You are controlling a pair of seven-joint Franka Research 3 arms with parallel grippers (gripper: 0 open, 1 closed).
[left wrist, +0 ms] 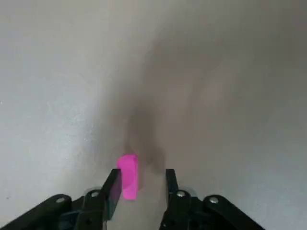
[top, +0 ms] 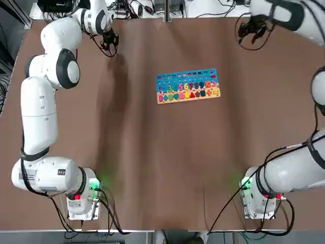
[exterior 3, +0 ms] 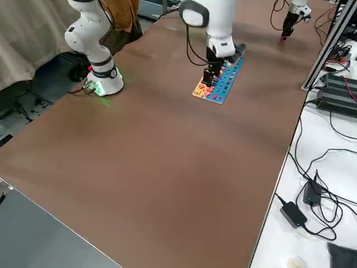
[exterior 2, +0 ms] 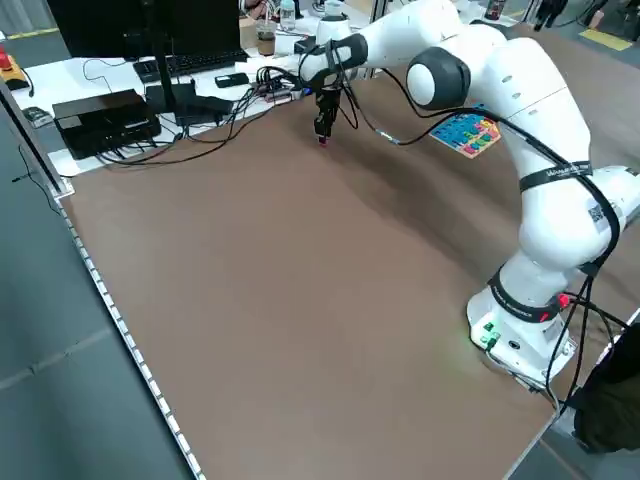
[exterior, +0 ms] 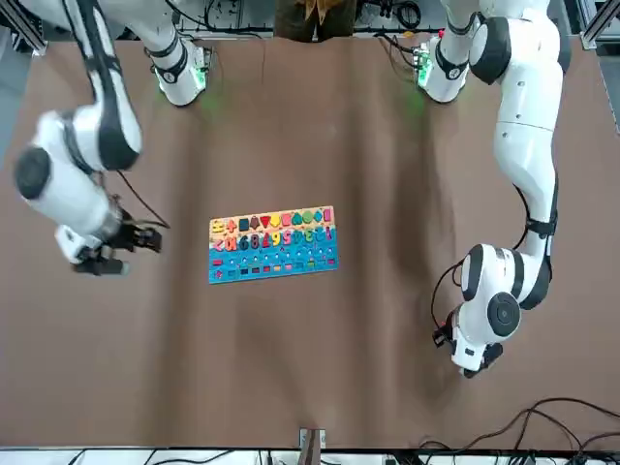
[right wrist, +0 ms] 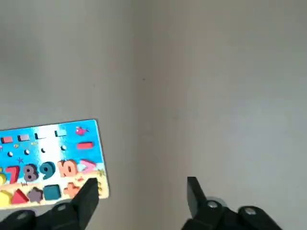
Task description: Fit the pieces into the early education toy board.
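Near edge of the table (top: 152, 168) holds only the two arm bases; brown top is bare and matte, w/ faint creases like a cloth or mat cover. The board (top: 188, 85) lies flat mid-table, a bit toward the far edge and the robot's right, blue band far, pale wood band near, most slots already filled. Judging by looks it's thin, stiff and light, so it may slide if pushed. Right gripper (right wrist: 141, 196) is off the table, beyond the board's right end near the far-right corner, fingers apart, nothing between them. Left gripper (left wrist: 140, 184) is down near the far-left corner, well apart from the board, fingers partly closed around a pink piece (left wrist: 128, 175); it touches one finger, full clamp can't be told. Piece is prob. light, rigid, smooth, so take it by its flat sides. Past the far edge: white bench w/ cables, black boxes, monitor, bottles.
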